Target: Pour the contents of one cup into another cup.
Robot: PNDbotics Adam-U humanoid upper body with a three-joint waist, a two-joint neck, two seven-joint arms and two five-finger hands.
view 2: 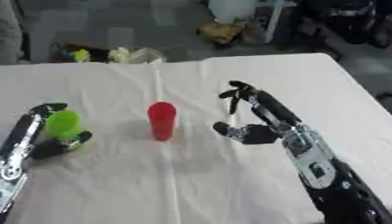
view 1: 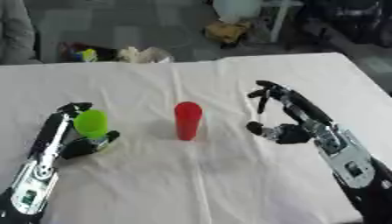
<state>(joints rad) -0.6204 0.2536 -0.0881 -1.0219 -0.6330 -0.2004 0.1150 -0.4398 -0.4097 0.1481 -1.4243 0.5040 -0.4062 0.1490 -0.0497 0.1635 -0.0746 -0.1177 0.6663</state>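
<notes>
Left eye view is showing the left hand (view 1: pixel 70 139) grasping the green cup (view 1: pixel 92 123) with fingers curled round it, tilted, at the bench's (view 1: pixel 229 183) left side. The red cup (view 1: pixel 187 120) is standing upright mid-bench. The right hand (view 1: pixel 287 120) is hovering beside it, fingers released, apart from it.

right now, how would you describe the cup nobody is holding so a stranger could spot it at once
Look at the white cloth-covered table and go to its middle, between the robot's two black arms. There a tall red plastic cup stands upright by itself, touched by neither hand. Its only neighbour, the lime green plastic cup, sits off to the left, gripped in the left hand.
</notes>
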